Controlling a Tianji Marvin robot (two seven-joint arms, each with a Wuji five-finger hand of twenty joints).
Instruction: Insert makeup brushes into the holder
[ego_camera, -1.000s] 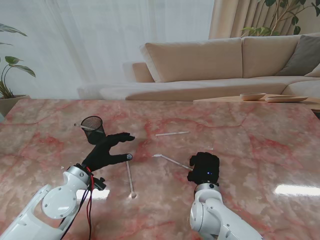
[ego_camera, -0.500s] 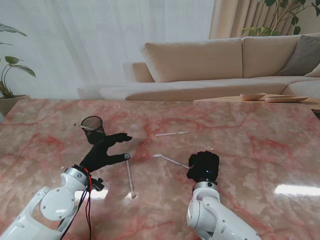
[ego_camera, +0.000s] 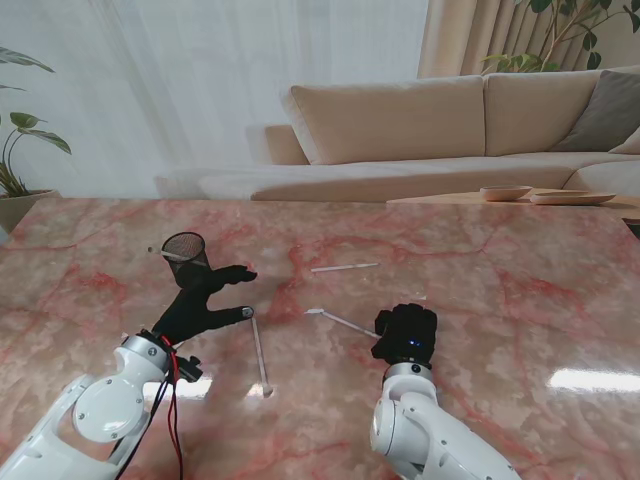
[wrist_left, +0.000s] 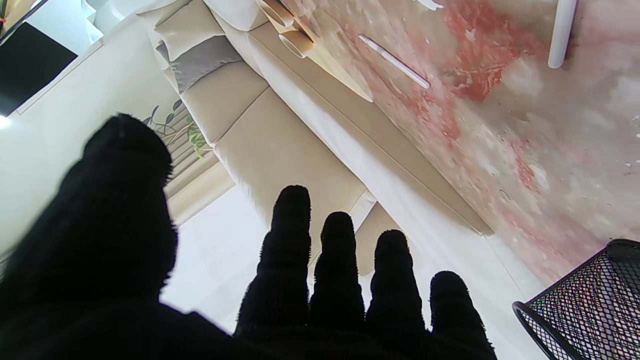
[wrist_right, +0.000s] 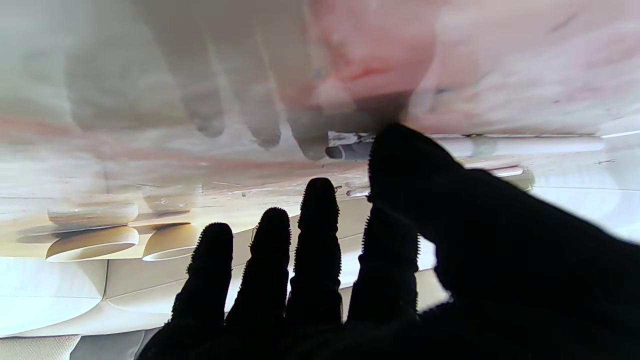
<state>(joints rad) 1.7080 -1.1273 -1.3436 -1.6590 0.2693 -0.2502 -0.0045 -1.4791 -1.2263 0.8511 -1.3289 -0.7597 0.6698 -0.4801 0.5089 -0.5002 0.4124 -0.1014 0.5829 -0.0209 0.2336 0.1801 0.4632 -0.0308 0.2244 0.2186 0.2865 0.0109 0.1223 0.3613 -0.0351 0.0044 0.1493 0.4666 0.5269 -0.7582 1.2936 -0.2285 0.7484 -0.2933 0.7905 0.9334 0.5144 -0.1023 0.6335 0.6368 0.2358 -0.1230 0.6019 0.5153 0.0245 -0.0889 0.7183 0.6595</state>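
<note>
We take the holder (ego_camera: 184, 257) as our landmark: a black mesh cup standing upright on the pink marble worktop (ego_camera: 500, 290), with a thin handle showing at its rim. Three brushes lie flat, one more is already in it. One brush (ego_camera: 259, 352) lies just right of the holder and nearer to us, running toward us. A second (ego_camera: 343, 321) lies farther right, slanted, and a third (ego_camera: 344, 267) lies right of the holder at about its own depth.

Our left hand (ego_camera: 200, 300) hovers just beside the holder, fingers spread, holding nothing, one fingertip close to the near brush's far end. Our right hand (ego_camera: 407, 333) sits well right of the holder at the second brush's nearer end; the right wrist view shows the thumb (wrist_right: 400, 155) down by that handle, but whether it grips it we cannot tell.

We judge these brushes light, thin and stiff, with smooth white handles that will likely skid or roll on polished marble (a flat rod gives little to get under). A pinch mid-handle, thumb against two fingers, seems best, leaving the bristle end alone. The holder looks light too, and may tip if nudged.
</note>
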